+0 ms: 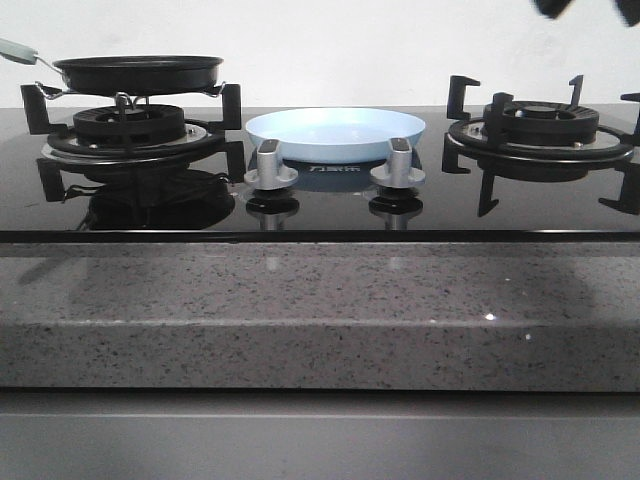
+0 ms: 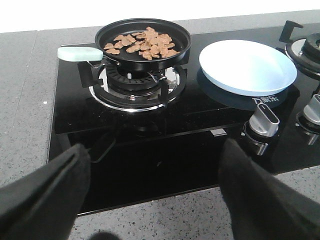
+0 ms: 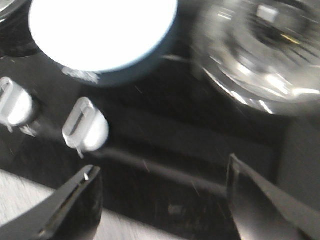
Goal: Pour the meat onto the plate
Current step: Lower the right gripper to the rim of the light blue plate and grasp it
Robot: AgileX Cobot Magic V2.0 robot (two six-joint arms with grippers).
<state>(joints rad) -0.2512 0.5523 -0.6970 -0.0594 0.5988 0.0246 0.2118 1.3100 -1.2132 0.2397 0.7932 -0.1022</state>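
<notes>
black pan (image 2: 143,41) sitting on the left burner (image 2: 136,82) of a glossy black cooktop (image 2: 150,150), pale green handle (image 2: 78,54) sticking out sideways toward the hob's left edge. meat (image 2: 142,44) all in the pan, a loose heap of small light-brown bits spread over the middle and the side away from the handle. none on the plate yet.

plate (image 2: 247,67) flat on the glass just beside the left burner, between the 2 burners, pale blue and bare inside. from the front, same plate (image 1: 335,133) right behind the 2 silver knobs (image 1: 271,165), pan (image 1: 138,72) up on its grate off to the left, right burner (image 1: 540,135) well apart on the other side. meat hidden by the pan rim in that view.

left gripper (image 2: 150,200) spread wide, nothing between the 2 black fingers (image 2: 45,192), hanging over the front edge of the cooktop and the speckled grey counter (image 2: 25,110), well short of the pan and touching nothing.

right gripper (image 3: 162,200) also parted with nothing in it, fingers (image 3: 75,205) above the glass near the front edge, close to a knob (image 3: 85,129). view pretty blurry there, but plate (image 3: 102,32) and the shiny ring of the right burner (image 3: 260,55) both readable beyond the fingers. dark bit at the top right corner of the front view (image 1: 555,6), too little showing to say what.
</notes>
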